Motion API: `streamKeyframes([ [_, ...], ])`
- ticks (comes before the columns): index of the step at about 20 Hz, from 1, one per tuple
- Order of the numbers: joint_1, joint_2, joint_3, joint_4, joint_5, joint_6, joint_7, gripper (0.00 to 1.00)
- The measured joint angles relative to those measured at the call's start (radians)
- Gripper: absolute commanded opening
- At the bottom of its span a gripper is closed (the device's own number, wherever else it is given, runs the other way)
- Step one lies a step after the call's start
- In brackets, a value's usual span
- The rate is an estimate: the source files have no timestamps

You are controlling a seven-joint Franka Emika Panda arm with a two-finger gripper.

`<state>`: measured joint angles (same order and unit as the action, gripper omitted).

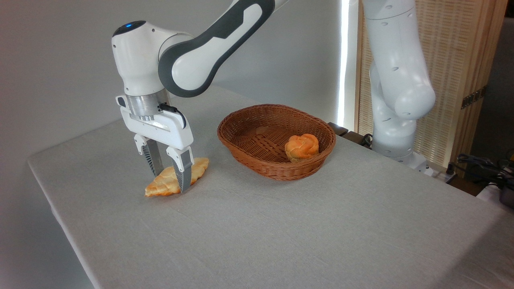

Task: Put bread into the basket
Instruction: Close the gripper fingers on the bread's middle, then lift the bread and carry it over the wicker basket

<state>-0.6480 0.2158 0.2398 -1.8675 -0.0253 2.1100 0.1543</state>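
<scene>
one bread (197, 167), claw (172, 180) astride; one basket (241, 124)

Single fixed view, set above and off one corner of the grey cloth-covered table (281, 224), looking down obliquely, fairly near; white wall behind.

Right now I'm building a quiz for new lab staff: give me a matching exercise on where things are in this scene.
Things:
1. bread
2. round bun
3. basket
4. gripper

Places:
A. inside the basket
B. on the tablecloth, between the fingers
C. straddling the loaf
D. on the table, right of the loaf

Pairs: 1-B, 2-A, 3-D, 4-C
</scene>
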Motion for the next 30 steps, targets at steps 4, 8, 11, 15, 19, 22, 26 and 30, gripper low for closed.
streamKeyframes([
  [4,-0.002,0.008,-0.002,0.000,0.000,-0.002,0.002,0.45],
  [8,-0.001,0.008,-0.002,0.000,0.000,-0.002,0.038,0.45],
  [11,-0.001,0.008,-0.002,0.000,0.000,-0.003,0.039,0.46],
  [15,0.000,0.005,0.000,0.000,0.000,-0.006,0.040,0.46],
  [19,0.003,-0.017,0.005,0.003,0.000,-0.006,0.040,0.48],
  [22,0.005,-0.068,0.006,0.007,0.000,-0.014,0.040,0.48],
  [26,0.006,-0.165,0.007,0.010,0.000,-0.080,0.040,0.49],
  [30,0.007,-0.246,0.007,0.010,0.000,-0.233,0.040,0.57],
])
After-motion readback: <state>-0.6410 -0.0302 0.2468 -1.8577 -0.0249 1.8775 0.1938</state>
